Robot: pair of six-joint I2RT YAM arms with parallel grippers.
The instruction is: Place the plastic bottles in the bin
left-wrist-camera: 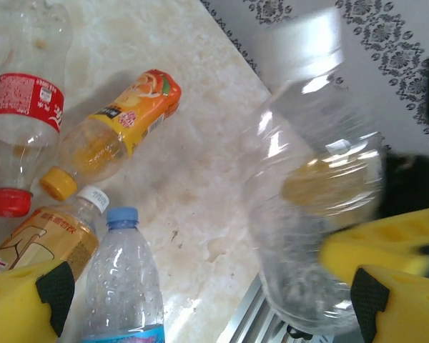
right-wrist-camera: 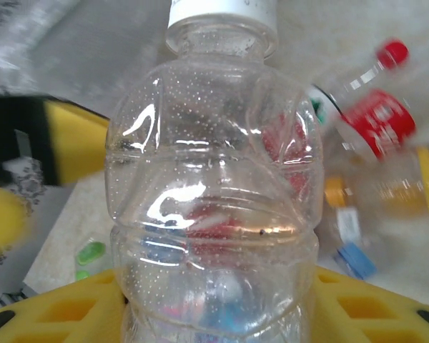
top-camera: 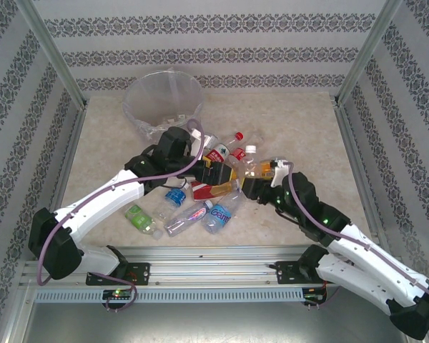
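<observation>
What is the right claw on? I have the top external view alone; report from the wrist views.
Observer: The right claw is shut on a clear white-capped bottle with no label.
Operator: Describe its inside.
Observer: Fine droplets speckle its wall.
Operator: Report the left claw.
Observer: The left claw is open wide, with a blue-capped bottle lying on the table, seen between its fingers.

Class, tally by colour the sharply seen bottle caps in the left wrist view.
Red cap: 1
Yellow cap: 1
White cap: 1
Blue cap: 1
Total: 4
The blurred bottle has its cap left out.
</observation>
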